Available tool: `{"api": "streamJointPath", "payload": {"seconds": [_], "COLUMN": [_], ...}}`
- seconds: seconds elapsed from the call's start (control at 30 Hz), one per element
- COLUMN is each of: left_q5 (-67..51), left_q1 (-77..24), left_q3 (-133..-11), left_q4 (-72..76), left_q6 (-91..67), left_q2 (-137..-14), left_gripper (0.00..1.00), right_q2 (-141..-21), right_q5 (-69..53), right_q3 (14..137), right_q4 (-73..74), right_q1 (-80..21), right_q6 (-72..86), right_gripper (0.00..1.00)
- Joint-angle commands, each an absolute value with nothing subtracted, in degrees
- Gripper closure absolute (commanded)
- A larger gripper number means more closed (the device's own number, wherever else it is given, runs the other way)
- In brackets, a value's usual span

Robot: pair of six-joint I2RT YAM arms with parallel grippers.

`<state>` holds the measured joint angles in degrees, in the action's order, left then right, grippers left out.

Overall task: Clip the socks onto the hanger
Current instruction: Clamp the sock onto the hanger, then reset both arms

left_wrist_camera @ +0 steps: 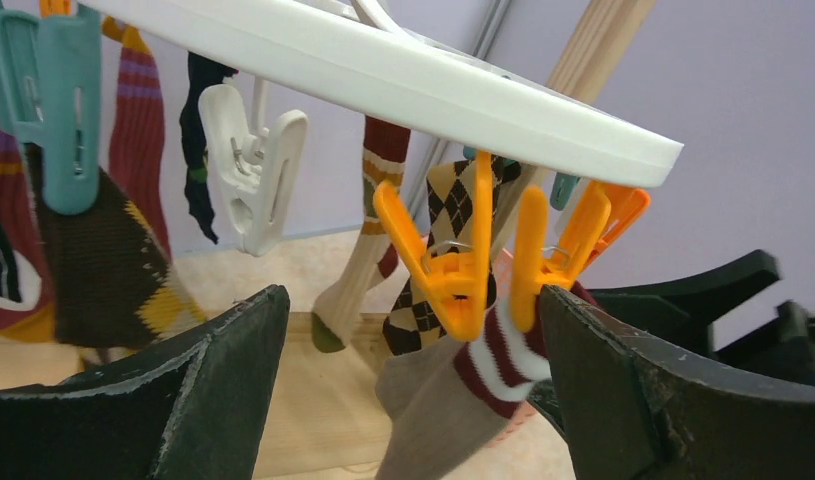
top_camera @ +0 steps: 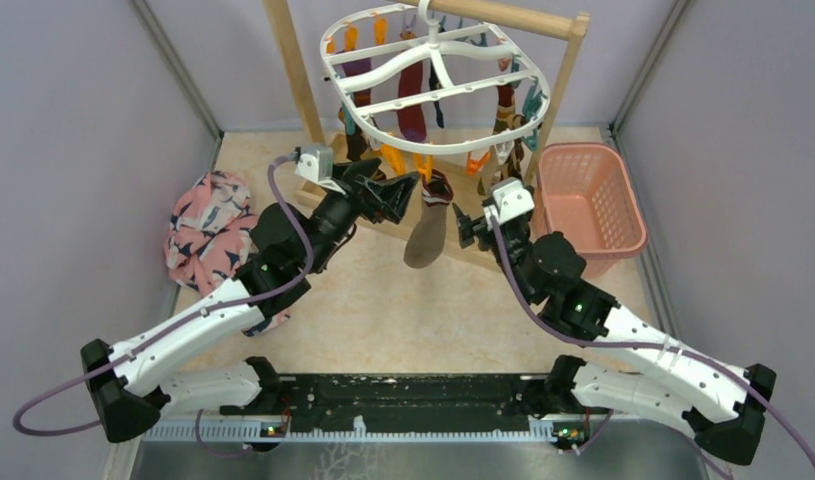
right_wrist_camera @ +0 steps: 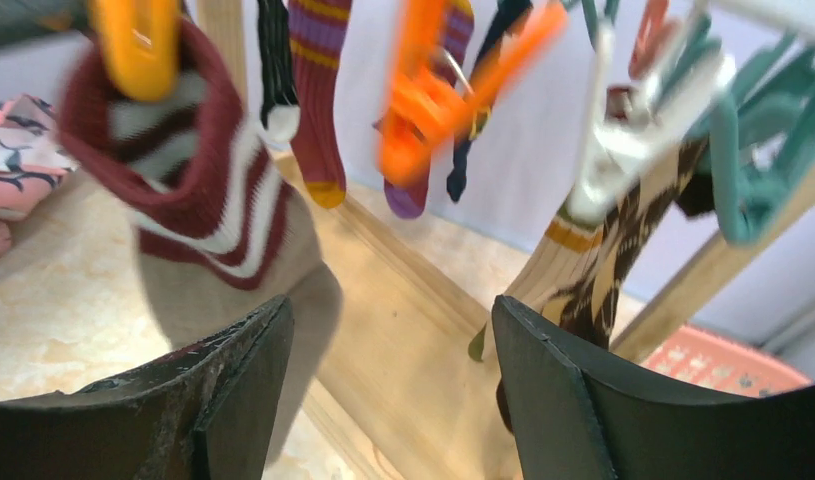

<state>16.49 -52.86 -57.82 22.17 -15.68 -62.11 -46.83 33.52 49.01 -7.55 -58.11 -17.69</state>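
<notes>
left claw (left_wrist_camera: 411,312) spread at orange clip (left_wrist_camera: 449,272) | right claw (right_wrist_camera: 388,315) spread | sock (top_camera: 424,232) clipped

The hanger (left_wrist_camera: 403,75) is white with orange and teal clips (left_wrist_camera: 453,285). The clipped sock (left_wrist_camera: 433,412) is grey-brown with a maroon-and-white striped cuff

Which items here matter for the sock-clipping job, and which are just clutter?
Job: hanger, striped grey-brown sock, orange clip, socks already hung.
Clutter: pink bird-print cloth, pink basket, wooden rack (only carries the hanger).
</notes>
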Motion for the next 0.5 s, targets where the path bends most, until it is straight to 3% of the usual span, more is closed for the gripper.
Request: {"api": "streamJointPath", "payload": {"seconds": [0.0,0.13,0.47], "left_q5": [16.15,14.27,22.77], "left_q1": [-52.65,-52.67,-52.73], "left_q3": [-56.99,-54.21,-52.51], "left_q4": [18.23,15.89,11.21], "left_q6": [-13.77,-14.16,-20.49], "left_q2": [-59.16,-55.69,-57.64], "left_gripper": [0.02,0.02,0.02], "right_q2": [-44.07,-43.34,-52.61], "right_q5": [23.20,13.38,13.59], "right_q3": [43.74,39.23,39.84], "right_q4": [-6.93,-10.88,-18.00], "right_q1": [-50.32,-41.96,-40.34], "right_q6": [-5.21,2.71,5.34], "right_gripper": [0.27,0.27,0.28]}}
